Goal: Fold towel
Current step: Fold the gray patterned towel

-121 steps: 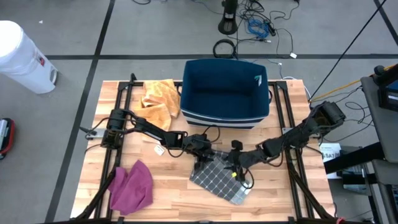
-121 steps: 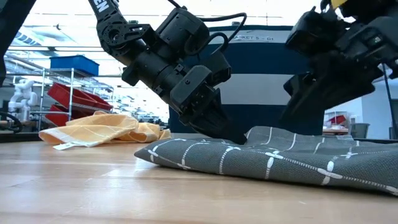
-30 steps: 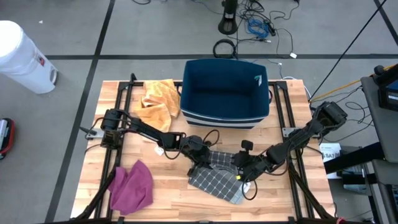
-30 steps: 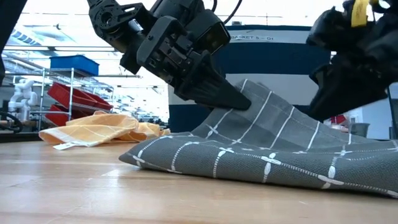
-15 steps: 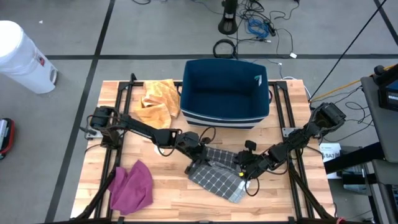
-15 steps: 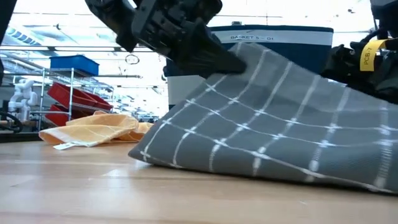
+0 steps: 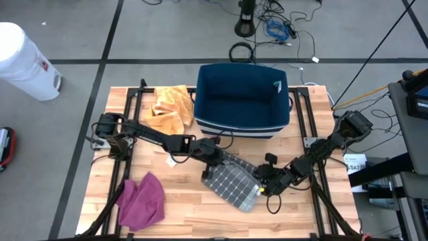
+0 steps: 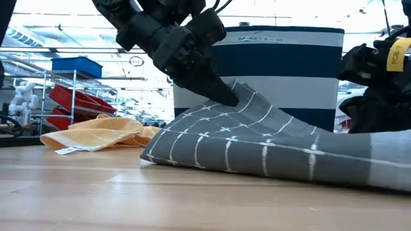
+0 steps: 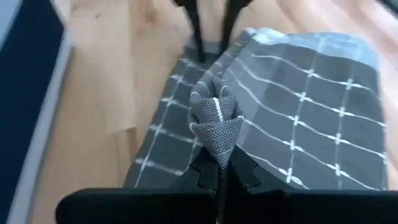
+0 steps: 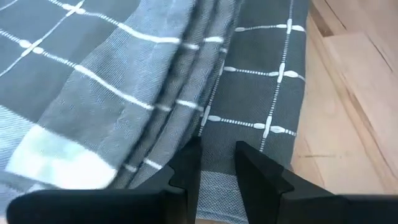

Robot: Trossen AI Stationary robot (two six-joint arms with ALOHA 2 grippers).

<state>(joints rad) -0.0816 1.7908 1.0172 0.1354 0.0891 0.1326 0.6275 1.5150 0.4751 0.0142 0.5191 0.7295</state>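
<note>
Grey grid-lined towel (image 7: 232, 185) lies doubled over, left gripper (image 7: 217, 157) clenched on its raised fold, right gripper (image 7: 262, 188) part open at its edge

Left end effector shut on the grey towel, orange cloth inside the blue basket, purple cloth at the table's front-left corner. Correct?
Not quite. The orange cloth is not inside the blue basket; it lies on the table beside it, on the left arm's side, as the high view shows. The rest holds: left end effector shut on the grey towel, purple cloth at the front-left corner.

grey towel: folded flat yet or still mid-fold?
Mid-fold. The grey towel lies doubled on the table, but the left gripper is shut on a bunched corner, lifted off the surface.
</note>
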